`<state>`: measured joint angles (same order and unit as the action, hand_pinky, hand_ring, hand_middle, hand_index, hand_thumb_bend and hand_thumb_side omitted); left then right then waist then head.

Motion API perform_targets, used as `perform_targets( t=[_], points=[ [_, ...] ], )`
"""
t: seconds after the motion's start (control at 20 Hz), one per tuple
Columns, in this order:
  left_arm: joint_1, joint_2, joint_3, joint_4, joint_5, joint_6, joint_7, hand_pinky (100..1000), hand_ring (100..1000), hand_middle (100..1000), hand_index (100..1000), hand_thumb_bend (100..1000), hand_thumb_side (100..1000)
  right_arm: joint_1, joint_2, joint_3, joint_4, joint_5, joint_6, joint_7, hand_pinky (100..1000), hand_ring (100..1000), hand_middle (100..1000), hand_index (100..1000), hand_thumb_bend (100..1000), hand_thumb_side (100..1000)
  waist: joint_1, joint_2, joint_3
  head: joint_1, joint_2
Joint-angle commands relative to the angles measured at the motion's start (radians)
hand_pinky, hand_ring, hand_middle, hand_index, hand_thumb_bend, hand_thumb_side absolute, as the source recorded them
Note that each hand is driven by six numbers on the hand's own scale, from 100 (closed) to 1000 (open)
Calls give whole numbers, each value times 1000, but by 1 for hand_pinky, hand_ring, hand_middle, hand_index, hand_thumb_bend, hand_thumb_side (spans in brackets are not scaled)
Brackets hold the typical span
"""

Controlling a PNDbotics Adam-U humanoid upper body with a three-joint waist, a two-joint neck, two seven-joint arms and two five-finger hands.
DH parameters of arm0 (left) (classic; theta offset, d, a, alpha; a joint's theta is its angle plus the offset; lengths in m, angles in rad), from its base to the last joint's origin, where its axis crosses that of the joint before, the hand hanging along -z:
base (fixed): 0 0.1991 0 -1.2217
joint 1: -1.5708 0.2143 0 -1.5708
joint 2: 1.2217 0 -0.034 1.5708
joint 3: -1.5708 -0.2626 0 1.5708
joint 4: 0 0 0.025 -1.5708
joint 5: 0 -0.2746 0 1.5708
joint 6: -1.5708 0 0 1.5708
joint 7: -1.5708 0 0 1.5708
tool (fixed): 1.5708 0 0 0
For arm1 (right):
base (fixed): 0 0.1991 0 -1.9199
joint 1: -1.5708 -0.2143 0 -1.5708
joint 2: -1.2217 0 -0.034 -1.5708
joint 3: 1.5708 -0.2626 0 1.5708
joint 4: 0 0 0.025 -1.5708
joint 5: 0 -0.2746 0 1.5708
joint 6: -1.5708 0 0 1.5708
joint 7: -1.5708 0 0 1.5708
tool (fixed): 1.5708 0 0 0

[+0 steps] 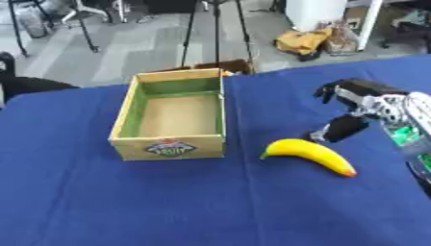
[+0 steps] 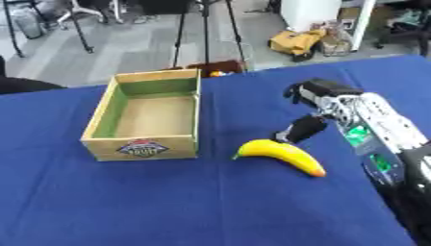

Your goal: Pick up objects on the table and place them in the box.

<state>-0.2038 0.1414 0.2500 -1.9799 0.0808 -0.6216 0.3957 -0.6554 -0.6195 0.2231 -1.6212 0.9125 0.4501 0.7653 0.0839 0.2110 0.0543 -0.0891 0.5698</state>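
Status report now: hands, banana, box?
Right hand open beside banana, not holding. Left hand not in view. Box empty. Nothing between banana and box.

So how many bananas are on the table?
1. The curved yellow banana lies on the blue tablecloth, right of the open wooden box and just below the robot's right hand. The box looks empty.

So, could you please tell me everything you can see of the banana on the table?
The banana is yellow and smooth-skinned, gently curved, with a greenish stem end pointing toward the box and an orange-tinged tip at its other end. It looks whole and unpeeled. It lies flat on the blue tablecloth, to the right of the box and apart from it. The right hand hovers just behind it, fingers spread; whether a fingertip touches the banana cannot be told.
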Motion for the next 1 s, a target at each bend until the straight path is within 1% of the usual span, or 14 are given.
perform_targets(
  t=[0.05,0.25,0.6,0.9,1.0],
  points=[
    [-12,10,1,-20,3,1,-2,444,857,852,799,100,995,0,-12,-3,0,-19,55,24,675,1000,775,882,483,366,-4,-10,-1,-3,-5],
    [-12,8,1,-20,3,1,-1,443,858,853,799,100,994,26,-10,1,7,-59,64,10,670,1000,769,879,477,329,-2,-8,-1,-5,-4],
    [-12,6,0,-20,4,1,-2,441,859,854,799,100,993,49,-9,7,14,-111,73,-12,668,1000,766,877,463,302,0,-7,-2,-9,-6],
    [-11,4,0,-20,5,2,-3,438,860,854,799,100,993,59,-7,12,30,-121,79,-30,661,1000,766,853,416,293,3,-4,-2,-10,-9],
    [-11,3,0,-20,5,2,-4,437,861,855,799,100,990,60,-6,15,33,-119,79,-38,656,1000,766,848,388,292,4,-3,-1,-10,-9]
  ],
)
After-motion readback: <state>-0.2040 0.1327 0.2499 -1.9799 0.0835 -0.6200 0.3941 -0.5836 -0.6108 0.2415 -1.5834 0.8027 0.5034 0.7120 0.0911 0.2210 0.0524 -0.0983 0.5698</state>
